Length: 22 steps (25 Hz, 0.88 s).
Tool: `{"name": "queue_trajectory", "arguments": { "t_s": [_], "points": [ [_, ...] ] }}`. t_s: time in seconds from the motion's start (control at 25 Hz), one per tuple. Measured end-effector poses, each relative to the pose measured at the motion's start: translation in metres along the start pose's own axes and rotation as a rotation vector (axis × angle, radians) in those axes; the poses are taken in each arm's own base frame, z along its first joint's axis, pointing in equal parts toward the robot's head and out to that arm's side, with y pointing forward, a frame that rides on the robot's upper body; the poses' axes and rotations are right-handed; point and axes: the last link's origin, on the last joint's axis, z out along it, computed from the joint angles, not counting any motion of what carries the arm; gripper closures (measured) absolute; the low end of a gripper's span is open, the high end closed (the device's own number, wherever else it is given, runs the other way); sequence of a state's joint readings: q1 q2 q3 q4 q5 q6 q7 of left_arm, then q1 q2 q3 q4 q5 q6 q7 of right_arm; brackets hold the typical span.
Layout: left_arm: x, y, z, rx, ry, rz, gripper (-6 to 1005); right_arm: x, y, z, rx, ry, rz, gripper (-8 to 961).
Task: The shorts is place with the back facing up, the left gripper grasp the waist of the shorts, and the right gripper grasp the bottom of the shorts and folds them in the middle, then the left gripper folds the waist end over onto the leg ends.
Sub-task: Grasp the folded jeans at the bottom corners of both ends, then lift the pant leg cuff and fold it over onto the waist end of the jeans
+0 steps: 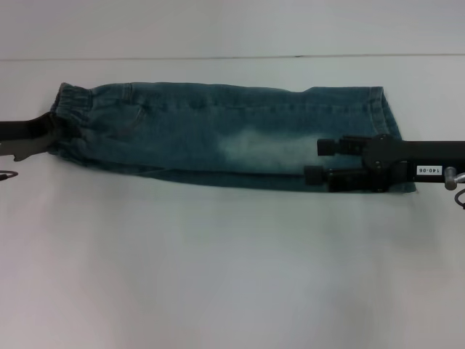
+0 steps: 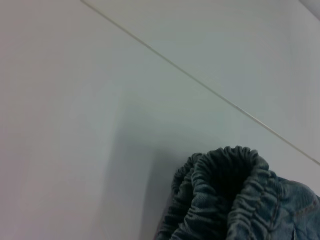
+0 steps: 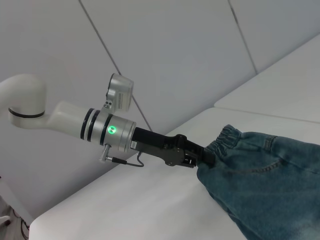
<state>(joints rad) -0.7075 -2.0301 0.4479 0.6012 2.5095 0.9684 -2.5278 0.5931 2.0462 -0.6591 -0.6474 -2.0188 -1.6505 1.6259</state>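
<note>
Shorts [image 1: 218,134] of faded blue denim with a gathered elastic waistband, lying on the white table [image 1: 218,276] as a long narrow band: waist toward the robot's left, leg hems toward its right. Condition: already doubled lengthwise, one leg stacked on the other, so the first fold down the middle looks complete; the second fold, waist end carried over onto the leg ends, is not yet made. Left gripper [image 1: 45,138]: dark, at the waistband end, closing on the elastic; the right wrist view shows the same left gripper [image 3: 202,159] closing on the bunched waistband with the cloth there raised off the table. Elastic waistband [image 2: 225,190] fills the near corner of the left wrist view, puckered and lifted. Right gripper [image 1: 314,161]: black, over the leg-hem end near the front edge of the shorts, its two fingers [image 1: 327,146] parted with nothing seen between them; whether they touch the denim cannot be told. Remaining, by judgement: left arm carries the waist across to the hems.
</note>
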Motion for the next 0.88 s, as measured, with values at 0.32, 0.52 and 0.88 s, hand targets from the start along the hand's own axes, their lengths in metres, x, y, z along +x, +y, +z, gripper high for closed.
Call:
{"name": "queue_trajectory", "arguments": {
  "t_s": [0.32, 0.52, 0.88],
  "points": [
    [-0.001, 0.000, 0.000, -0.002, -0.003, 0.008, 783, 0.001, -0.001, 0.001, 0.007, 0.001, -0.001, 9],
    [0.000, 0.003, -0.002, -0.023, -0.009, 0.032, 861, 0.003, -0.005, 0.003, 0.032, -0.003, -0.001, 12],
    [0.017, 0.033, -0.021, -0.149, -0.021, 0.175, 897, 0.010, -0.022, 0.029, 0.185, -0.206, -0.020, 324]
  ]
}}
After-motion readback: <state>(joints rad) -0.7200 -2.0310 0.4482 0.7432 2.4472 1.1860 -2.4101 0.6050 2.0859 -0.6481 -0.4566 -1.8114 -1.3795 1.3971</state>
